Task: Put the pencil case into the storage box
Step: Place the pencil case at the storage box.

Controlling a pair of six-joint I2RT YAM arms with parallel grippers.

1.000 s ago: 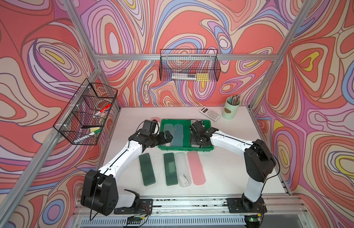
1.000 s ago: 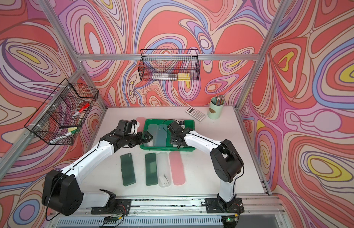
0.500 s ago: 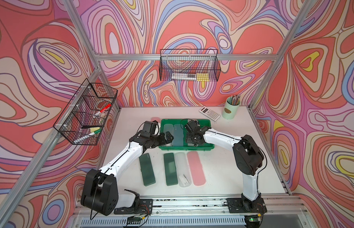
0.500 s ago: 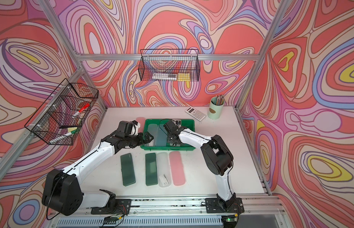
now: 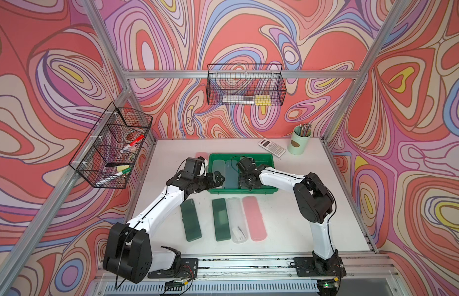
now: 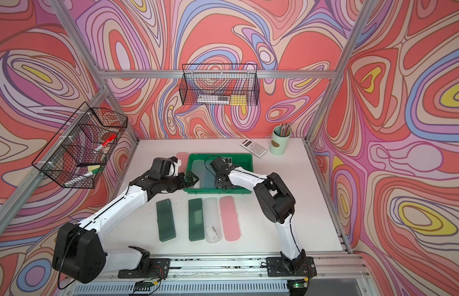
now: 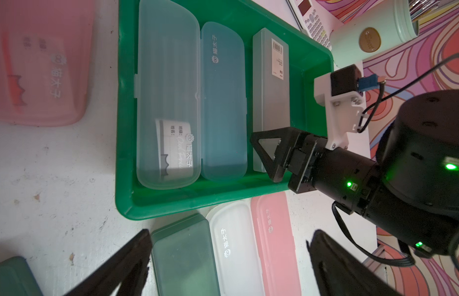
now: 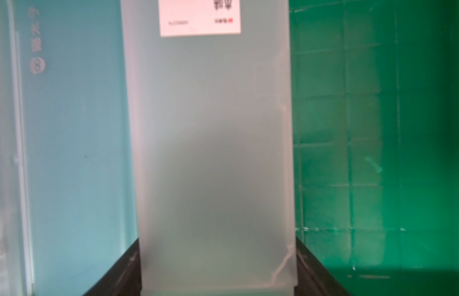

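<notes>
you are at the tail end of one placement, not the end of the job. the storage box (image 5: 267, 191) holds three cases side by side. a frosted case (image 7: 167, 89) lies against one wall and a blue case (image 7: 223, 102) touches it. the grey pencil case (image 7: 270, 102) with the barcode label sits just beside the blue one.

the grey pencil case looks to be lying flat on the box floor. your right gripper (image 8: 217, 246) is clamped on its near end, with one jaw against each long side in the right wrist view. i see no gap there, so i read it as grasping, not released. your left gripper (image 7: 229, 235) hangs spread wide and empty by the near rim of the box, touching nothing that i can make out.

what is left, by my judgement, is to let go of the grey pencil case and lift clear without dragging it. the bare green floor beside it looks wide enough for one more case.

outside the box, on the bench (image 5: 300, 230), a row lies near the front rim:
- a dark green case (image 5: 190, 220)
- a second dark green case (image 5: 221, 219)
- a clear case (image 5: 237, 220)
- a pink case (image 5: 254, 217)

another pink case (image 5: 200, 154) lies beside the box on the left arm's side, near its far corner. if the task means all of these, most of the work is ahead of you.
</notes>
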